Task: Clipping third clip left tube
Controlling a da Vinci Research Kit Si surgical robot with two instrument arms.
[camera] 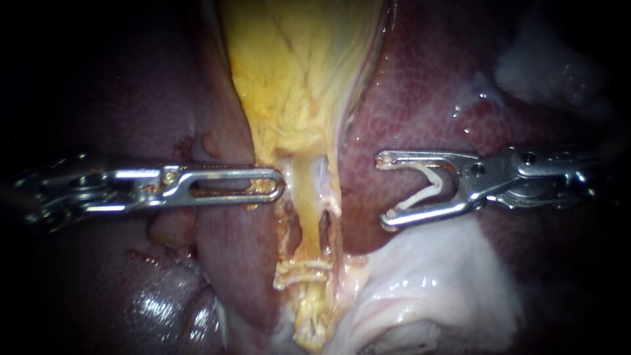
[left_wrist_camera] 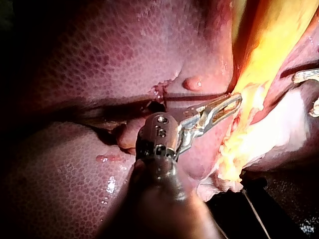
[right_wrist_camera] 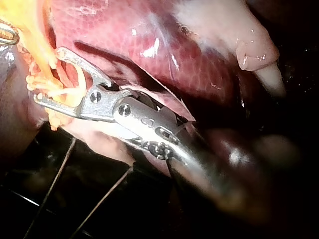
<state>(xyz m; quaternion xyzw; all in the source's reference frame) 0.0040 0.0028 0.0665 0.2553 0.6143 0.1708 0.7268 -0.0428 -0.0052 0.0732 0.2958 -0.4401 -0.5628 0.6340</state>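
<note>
Approach step. My right instrument (camera: pixel 382 190) carries a white clip (camera: pixel 436 185) in wide jaws at 3 o'clock of the left tube (camera: pixel 307 220), near but not around it. My left instrument (camera: pixel 279 186) has its jaws together, tip touching tissue at the tube's 9 o'clock. Next, I judge: advance toward 9 o'clock, straddle the tube at 12 o'clock of the seated clips (camera: pixel 301 273), then close.

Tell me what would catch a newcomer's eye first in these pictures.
The bright yellow strip of gallbladder running down the middle of the dark red liver stands out first. To its right, the shiny steel right instrument carries a white V-shaped clip in its wide-spread claw, short of the strip. From the left, the steel left instrument touches the strip's edge.
</note>
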